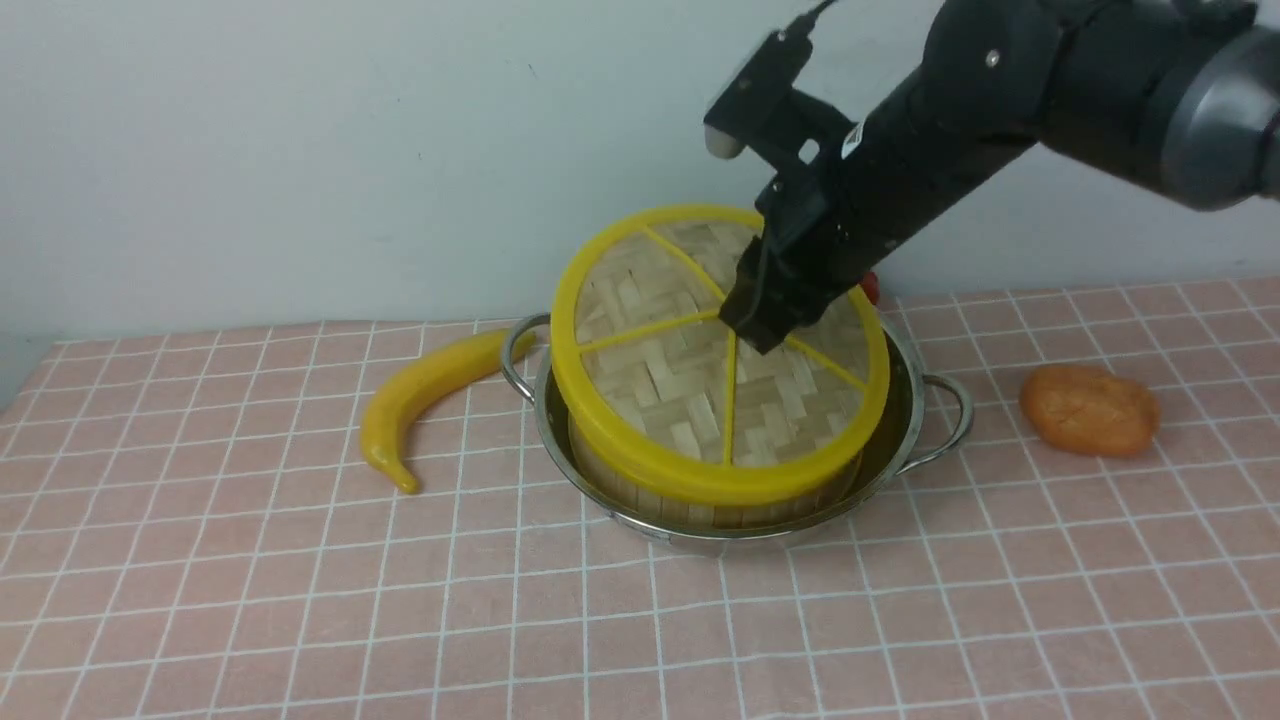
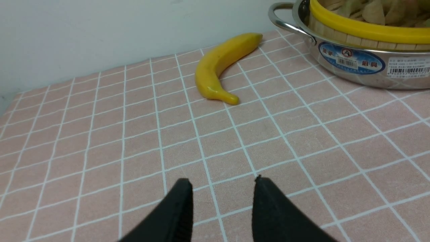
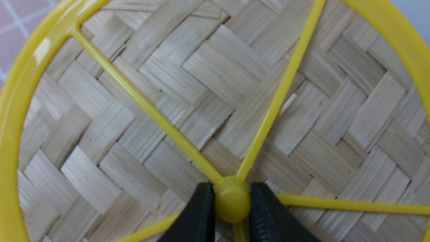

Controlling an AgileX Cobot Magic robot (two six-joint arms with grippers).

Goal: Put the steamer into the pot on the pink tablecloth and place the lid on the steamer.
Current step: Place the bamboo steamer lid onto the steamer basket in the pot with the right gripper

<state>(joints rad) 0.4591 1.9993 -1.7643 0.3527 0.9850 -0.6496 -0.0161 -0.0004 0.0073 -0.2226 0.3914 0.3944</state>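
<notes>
Though hidden frontally, wrist shows knob (image 3: 232, 203) pinched.

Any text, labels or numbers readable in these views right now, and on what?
On the pot, blue oval label: white Chinese characters and a small barcode, too blurred to read.
Beside it, white sticker: barcode with digits beneath, too small to read.
On the right arm, small white label: unreadable.
Nothing else carries text.
</notes>
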